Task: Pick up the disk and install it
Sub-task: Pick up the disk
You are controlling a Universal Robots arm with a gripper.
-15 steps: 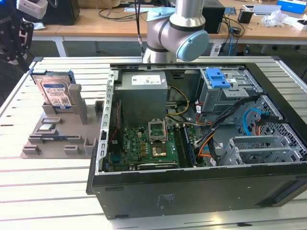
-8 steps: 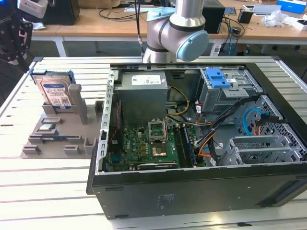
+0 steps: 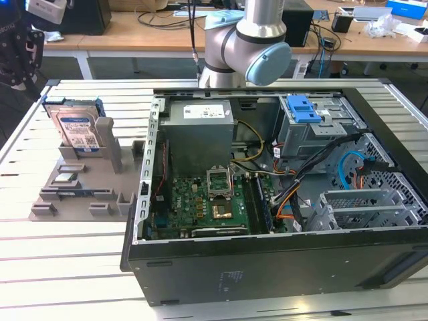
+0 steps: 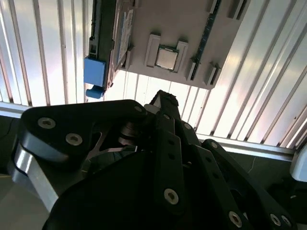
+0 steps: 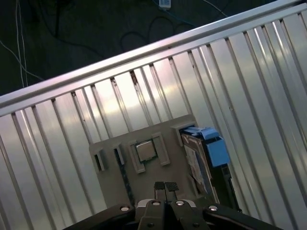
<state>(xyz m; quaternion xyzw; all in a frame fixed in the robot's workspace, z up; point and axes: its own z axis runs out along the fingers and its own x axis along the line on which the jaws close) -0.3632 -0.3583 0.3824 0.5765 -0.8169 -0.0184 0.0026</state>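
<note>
The disk [image 3: 77, 129] is a silver drive with a white-and-blue label and blue rails. It stands upright in a grey holder plate [image 3: 73, 195] on the slatted table, at the exterior view's left. In both wrist views I look down on its edge: the disk [image 5: 207, 153] and the disk [image 4: 121, 33] show their blue rail end. My black gripper [image 3: 19, 72] hangs above and behind the holder, apart from the disk. In the first wrist view my gripper [image 5: 165, 186] has its two tips pressed together with nothing between them. Its linkage [image 4: 163, 143] fills the second wrist view's foreground.
An open computer case [image 3: 267, 267] lies on the table, with a motherboard [image 3: 207, 207], cables and a drive bay with a blue latch [image 3: 304, 107]. A square chip [image 5: 145, 151] sits in the holder plate. The arm's base [image 3: 244, 47] stands behind the case.
</note>
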